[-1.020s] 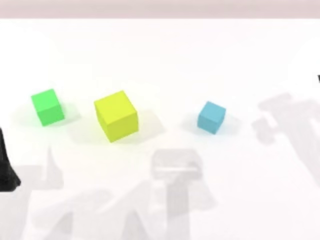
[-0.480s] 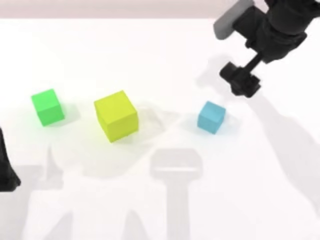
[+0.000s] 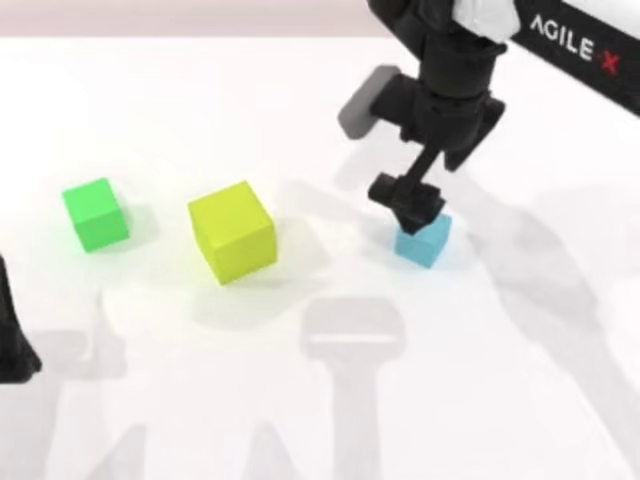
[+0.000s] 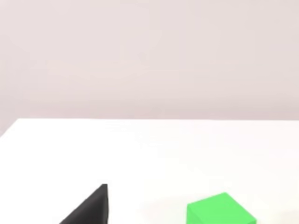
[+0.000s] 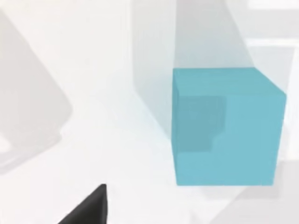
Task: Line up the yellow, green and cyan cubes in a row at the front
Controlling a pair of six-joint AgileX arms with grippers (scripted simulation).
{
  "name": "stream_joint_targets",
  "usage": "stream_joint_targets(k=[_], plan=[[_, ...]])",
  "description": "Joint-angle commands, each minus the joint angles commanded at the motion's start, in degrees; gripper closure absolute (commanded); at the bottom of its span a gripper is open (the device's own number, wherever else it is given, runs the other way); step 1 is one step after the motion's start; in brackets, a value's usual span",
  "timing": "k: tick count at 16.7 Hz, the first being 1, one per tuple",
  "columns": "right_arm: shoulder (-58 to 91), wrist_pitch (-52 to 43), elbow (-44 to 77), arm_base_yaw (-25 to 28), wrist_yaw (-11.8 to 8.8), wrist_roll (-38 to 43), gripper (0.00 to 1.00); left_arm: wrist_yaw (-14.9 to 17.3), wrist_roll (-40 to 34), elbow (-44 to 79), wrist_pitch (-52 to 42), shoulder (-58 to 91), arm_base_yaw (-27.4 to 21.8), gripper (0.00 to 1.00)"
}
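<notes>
On the white tabletop [image 3: 300,120] I see three cubes in a row. The green cube [image 3: 96,213] is far to the left. The big yellow cube [image 3: 232,231] sits near it, a bit apart. The cyan cube [image 3: 428,243] is further right. My left gripper [image 3: 12,335] waits at the left edge; I cannot tell how its fingers are. My right gripper [image 3: 407,203] hangs right over the cyan cube, and I cannot tell if its fingers are apart or together.
</notes>
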Motion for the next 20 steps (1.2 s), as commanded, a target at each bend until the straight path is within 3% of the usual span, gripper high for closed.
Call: stream_joint_targets(k=[8,15,20], plan=[[0.84,0.58,-0.2,0.01,0.03,-0.24,0.0,0.0,0.0,0.0,0.0,0.0,0.0,0.0],[3.1,15.68,-12.65,0.24,0.06,-0.12,0.0,0.0,0.0,0.0,0.0,0.0,0.0,0.0],[3.59,17.82,-14.64,0.28,0.06,-0.09,0.0,0.0,0.0,0.0,0.0,0.0,0.0,0.0]])
